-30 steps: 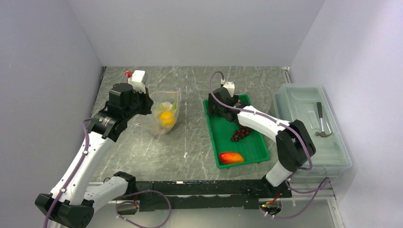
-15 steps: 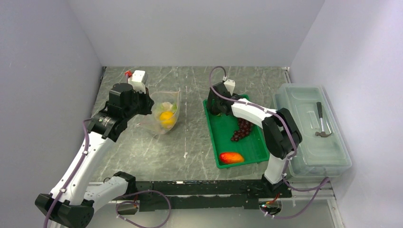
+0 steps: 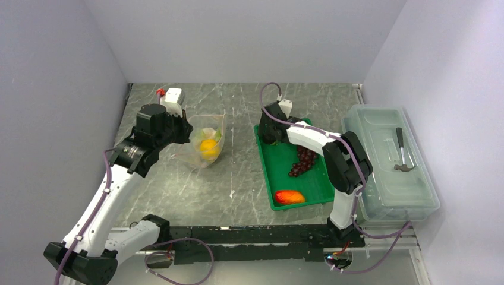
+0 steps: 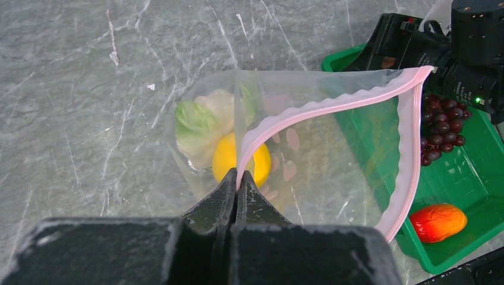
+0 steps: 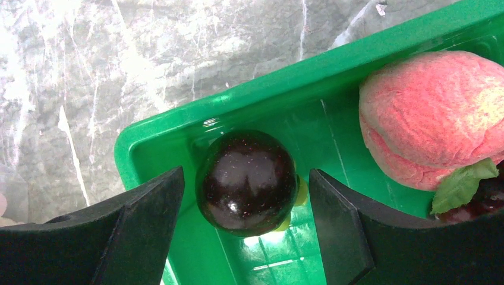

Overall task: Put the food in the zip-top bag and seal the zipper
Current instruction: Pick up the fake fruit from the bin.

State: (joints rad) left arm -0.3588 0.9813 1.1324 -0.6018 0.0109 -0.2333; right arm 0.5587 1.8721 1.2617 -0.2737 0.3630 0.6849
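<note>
Left wrist view: the pale pink, ridged zipper strip [image 4: 324,107] of the clear, crinkly plastic zip-top bag [image 4: 333,160] is being pinched by the clenched left gripper [image 4: 236,184]. A ruffled pale green lettuce leaf [image 4: 199,122] and a smooth yellow lemon [image 4: 226,157] are being shown through the film, inside the bag. Right wrist view: a glossy dark round fruit [image 5: 246,181] is being straddled by the closing right gripper [image 5: 245,175] in a corner of the shiny green plastic tray [image 5: 172,127], near a matte pink peach [image 5: 434,113]. A knobbly dark red grape bunch [image 4: 443,127] and a red-orange oblong fruit [image 4: 438,221] are being carried by that tray.
</note>
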